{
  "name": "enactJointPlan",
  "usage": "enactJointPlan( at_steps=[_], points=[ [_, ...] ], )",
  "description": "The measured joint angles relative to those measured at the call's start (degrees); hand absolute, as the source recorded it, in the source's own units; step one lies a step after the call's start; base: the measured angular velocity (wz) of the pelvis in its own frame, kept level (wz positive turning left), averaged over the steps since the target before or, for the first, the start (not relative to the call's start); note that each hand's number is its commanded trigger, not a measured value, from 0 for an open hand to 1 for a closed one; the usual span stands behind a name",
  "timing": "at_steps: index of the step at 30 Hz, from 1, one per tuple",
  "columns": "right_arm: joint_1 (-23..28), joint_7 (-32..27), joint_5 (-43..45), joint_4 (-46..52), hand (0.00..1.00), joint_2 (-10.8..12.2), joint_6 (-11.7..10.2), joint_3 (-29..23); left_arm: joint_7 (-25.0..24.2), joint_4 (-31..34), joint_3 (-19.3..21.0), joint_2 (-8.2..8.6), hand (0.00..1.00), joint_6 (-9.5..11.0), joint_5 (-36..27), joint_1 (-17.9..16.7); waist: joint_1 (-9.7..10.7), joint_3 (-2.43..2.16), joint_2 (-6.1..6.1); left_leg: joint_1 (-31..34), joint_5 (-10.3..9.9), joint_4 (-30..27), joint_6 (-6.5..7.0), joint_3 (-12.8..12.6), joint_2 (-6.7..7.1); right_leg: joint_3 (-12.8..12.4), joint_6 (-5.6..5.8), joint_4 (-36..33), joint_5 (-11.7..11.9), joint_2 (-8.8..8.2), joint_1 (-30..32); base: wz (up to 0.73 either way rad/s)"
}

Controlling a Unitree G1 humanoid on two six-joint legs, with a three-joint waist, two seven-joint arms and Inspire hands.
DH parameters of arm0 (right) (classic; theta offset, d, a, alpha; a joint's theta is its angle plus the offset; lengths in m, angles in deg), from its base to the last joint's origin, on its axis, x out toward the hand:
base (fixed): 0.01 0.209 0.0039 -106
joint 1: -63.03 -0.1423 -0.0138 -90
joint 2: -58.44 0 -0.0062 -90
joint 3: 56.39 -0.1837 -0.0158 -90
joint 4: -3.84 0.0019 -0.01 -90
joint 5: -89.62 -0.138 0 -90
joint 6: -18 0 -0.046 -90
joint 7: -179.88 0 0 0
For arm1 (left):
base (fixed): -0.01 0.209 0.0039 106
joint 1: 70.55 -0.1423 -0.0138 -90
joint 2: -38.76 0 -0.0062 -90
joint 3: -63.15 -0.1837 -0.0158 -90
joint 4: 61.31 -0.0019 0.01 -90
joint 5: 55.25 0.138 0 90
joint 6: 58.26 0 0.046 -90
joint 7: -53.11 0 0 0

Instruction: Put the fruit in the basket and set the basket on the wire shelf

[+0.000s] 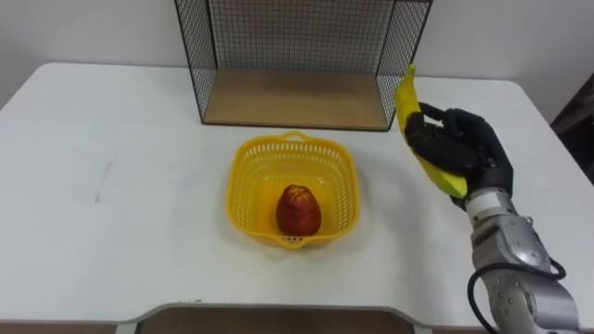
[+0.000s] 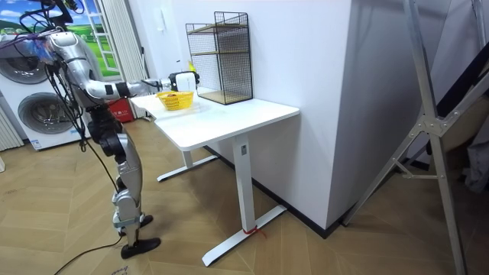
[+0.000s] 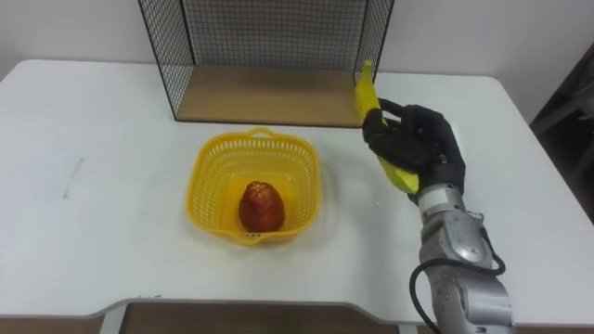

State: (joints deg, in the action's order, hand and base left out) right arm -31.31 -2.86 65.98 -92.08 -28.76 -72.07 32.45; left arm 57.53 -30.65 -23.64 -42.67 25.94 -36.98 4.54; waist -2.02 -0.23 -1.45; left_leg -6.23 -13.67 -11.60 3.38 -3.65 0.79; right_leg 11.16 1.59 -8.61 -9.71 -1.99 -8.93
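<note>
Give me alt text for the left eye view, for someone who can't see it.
The robot's right hand grips a yellow banana, right of a yellow basket holding a red fruit on a white table. A black wire shelf stands behind the basket.

I count one banana (image 1: 406,100), one red fruit (image 1: 298,210), one basket (image 1: 247,176), one wire shelf (image 1: 292,97) and one desk (image 1: 111,195).

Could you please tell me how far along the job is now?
Done: one red fruit lies in the yellow basket. In hand: the right hand has its fingers curled round a banana, held to the basket's right. Left: the banana into the basket, then the basket onto the wire shelf behind it.
</note>
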Motion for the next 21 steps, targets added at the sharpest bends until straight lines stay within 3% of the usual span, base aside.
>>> enactJointPlan(
  at_steps=[5,6,9,13,21],
  points=[
    [-0.06,0.33,10.46,3.81,1.0,-0.02,-0.15,0.82,0.0,0.69,-0.02,-0.28,0.0,0.12,0.02,-0.14,-0.27,-0.12,-1.04,0.65,0.01,0.22,-0.01,-0.2,-0.03,0.07,0.0,-0.04,0.0,0.04,0.79,-0.02],
    [-0.06,0.31,13.35,4.84,1.0,-0.04,-0.25,1.38,0.0,0.7,-0.01,-0.43,0.0,0.28,0.02,-0.1,-0.43,0.11,-1.47,0.71,0.05,0.23,-0.06,-0.28,-0.05,0.03,0.0,-0.03,0.0,0.07,0.99,-0.05],
    [-0.06,0.43,20.19,6.03,1.0,-0.07,-0.61,2.34,0.0,0.72,-0.05,-0.4,0.0,1.14,-0.03,-0.1,-0.8,0.1,-2.12,0.87,0.04,0.2,-0.06,-0.28,-0.04,0.06,0.0,-0.03,0.0,0.06,1.13,-0.01],
    [-0.62,1.1,24.36,6.93,1.0,-0.11,-0.95,2.59,-0.12,0.73,-0.54,-0.65,0.0,2.12,-0.62,0.4,-1.47,0.13,-2.11,0.64,0.04,0.17,-0.05,-0.15,0.07,0.2,0.0,-0.03,0.0,-0.1,0.83,0.02],
    [-2.73,4.31,32.7,6.94,1.0,-0.14,-1.05,4.69,-0.42,-0.33,-2.07,-0.99,0.0,2.21,-0.59,1.63,-1.62,0.5,-1.7,1.08,0.04,0.15,-0.06,0.75,0.04,1.04,0.0,-0.02,0.0,-0.06,0.9,0.05]
  ],
)
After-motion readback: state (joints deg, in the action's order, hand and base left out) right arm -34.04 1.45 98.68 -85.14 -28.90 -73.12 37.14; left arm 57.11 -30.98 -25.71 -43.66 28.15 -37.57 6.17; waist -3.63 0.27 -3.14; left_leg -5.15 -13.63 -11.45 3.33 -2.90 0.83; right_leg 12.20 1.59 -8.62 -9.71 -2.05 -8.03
